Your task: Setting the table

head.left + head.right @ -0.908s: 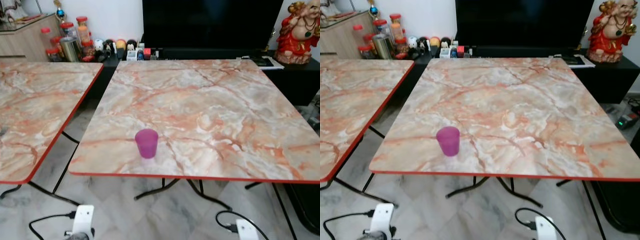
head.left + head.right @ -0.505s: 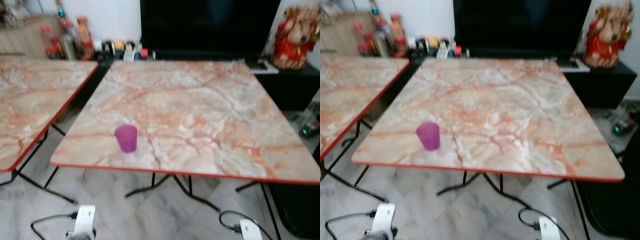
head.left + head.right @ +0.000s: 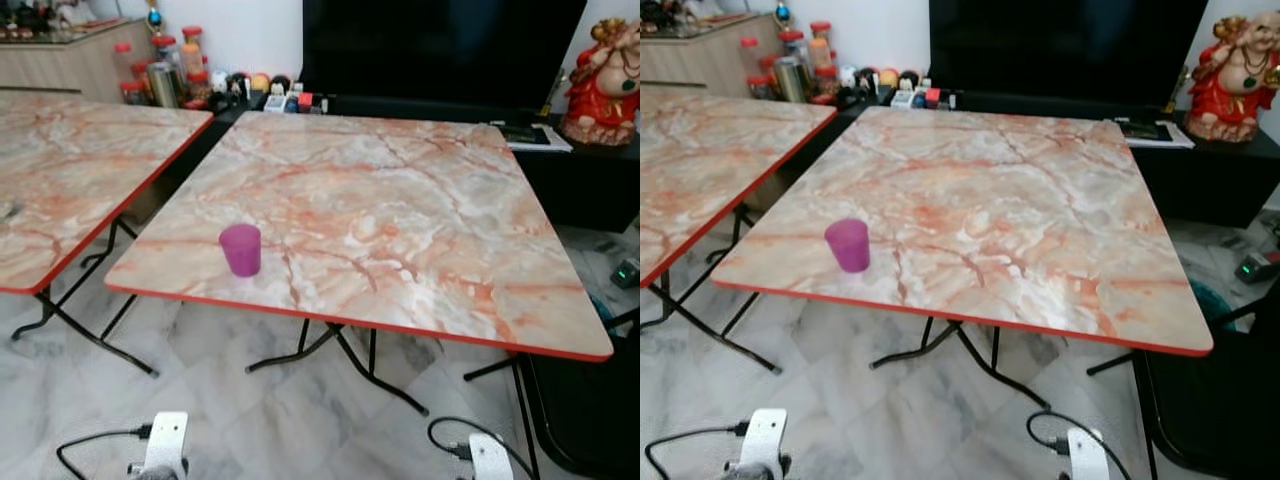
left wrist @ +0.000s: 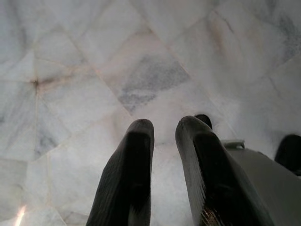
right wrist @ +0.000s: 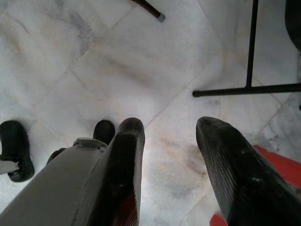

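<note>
- Purple cup (image 3: 240,249) upright near front-left edge of marble table (image 3: 420,210).
- Left gripper (image 4: 164,128) hanging over floor tiles (image 4: 94,70), fingers narrowly parted.
- Right gripper (image 5: 168,129) likewise low, fingers partly open.

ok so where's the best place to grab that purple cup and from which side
Probably around its side wall, about mid-height. The purple cup stands upright, mouth up, close to the near red edge of the marble table, with nothing beside it. Coming in level from the robot's side of that edge looks simplest; the left gripper is the nearer one, since the cup sits left of centre.
</note>
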{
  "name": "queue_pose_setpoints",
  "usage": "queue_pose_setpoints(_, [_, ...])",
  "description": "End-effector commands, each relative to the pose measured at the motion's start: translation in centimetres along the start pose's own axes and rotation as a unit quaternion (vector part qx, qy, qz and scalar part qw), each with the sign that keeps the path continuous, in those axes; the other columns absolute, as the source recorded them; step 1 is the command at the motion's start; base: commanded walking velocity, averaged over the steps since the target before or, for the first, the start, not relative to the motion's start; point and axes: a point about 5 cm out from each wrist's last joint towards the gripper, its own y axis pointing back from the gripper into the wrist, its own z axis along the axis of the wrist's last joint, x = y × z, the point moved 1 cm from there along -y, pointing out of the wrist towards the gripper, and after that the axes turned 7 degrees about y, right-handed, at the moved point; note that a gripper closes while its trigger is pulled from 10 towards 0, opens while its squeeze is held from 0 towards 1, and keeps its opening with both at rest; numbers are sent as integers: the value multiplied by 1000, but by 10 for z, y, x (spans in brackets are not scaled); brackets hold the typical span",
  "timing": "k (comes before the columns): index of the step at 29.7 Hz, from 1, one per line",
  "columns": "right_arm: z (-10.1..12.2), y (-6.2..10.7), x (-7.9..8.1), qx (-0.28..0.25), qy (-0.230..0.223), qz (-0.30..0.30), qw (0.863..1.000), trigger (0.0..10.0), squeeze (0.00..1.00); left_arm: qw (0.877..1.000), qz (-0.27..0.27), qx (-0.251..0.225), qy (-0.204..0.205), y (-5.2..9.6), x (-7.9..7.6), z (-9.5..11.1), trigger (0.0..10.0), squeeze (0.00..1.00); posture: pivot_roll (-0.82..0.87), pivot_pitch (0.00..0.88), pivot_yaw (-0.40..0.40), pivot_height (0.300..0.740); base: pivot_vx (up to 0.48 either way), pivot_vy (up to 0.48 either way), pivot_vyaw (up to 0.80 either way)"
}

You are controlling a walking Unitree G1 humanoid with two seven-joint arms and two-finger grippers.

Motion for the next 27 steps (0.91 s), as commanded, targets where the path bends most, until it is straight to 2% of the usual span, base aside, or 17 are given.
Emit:
queue_pose_setpoints(1, [3,0,0,-3,-1,-3,1000,10000,0,999,18,-25,9,0,4,6,10000,0,14,0,-42,740,0,0,0])
queue_pose_setpoints(8, [2,0,-1,-7,-1,-2,1000,10000,0,995,68,-67,38,2,10,9,10000,0,19,0,-41,740,0,0,0])
queue_pose_setpoints(9, [3,0,-1,-9,-2,-2,1000,10000,0,984,97,-144,44,4,27,48,10000,0,19,0,-41,740,0,0,0])
queue_pose_setpoints(10, [3,0,-1,-10,-2,-2,1000,10000,0,976,110,-180,45,6,36,66,10000,0,23,0,-43,740,0,0,0])
queue_pose_setpoints(15, [2,0,-1,-13,-4,-1,1000,10000,0,948,143,-282,30,19,51,110,10000,0,24,0,-43,740,0,0,0])
queue_pose_setpoints(17, [1,0,-1,-14,-6,-1,1000,10000,0,931,156,-331,13,28,54,129,10000,0,26,0,-44,740,0,0,0])
queue_pose_setpoints(18, [1,0,-1,-14,-6,-1,1000,10000,0,927,158,-340,11,30,55,133,10000,0,26,0,-44,740,0,0,0])
queue_pose_setpoints(19, [0,0,-1,-13,-8,-1,1000,10000,0,917,153,-367,18,35,54,143,10000,0,22,0,-42,740,0,0,0])
queue_pose_setpoints(20, [0,0,-1,-13,-8,-1,1000,10000,0,917,153,-367,18,35,54,143,10000,0,22,0,-42,740,0,0,0])
queue_pose_setpoints(21, [0,0,-1,-13,-9,0,1000,10000,0,901,135,-410,27,45,50,158,10000,0,21,0,-41,740,0,0,0])
queue_pose_setpoints(22, [-1,0,-1,-13,-9,0,1000,10000,0,891,126,-435,29,51,47,167,10000,0,21,0,-42,740,0,0,0])
queue_pose_setpoints(27, [-1,0,-1,-13,-11,1,1000,10000,0,852,93,-513,42,77,32,204,10000,0,26,0,-47,740,0,0,0])
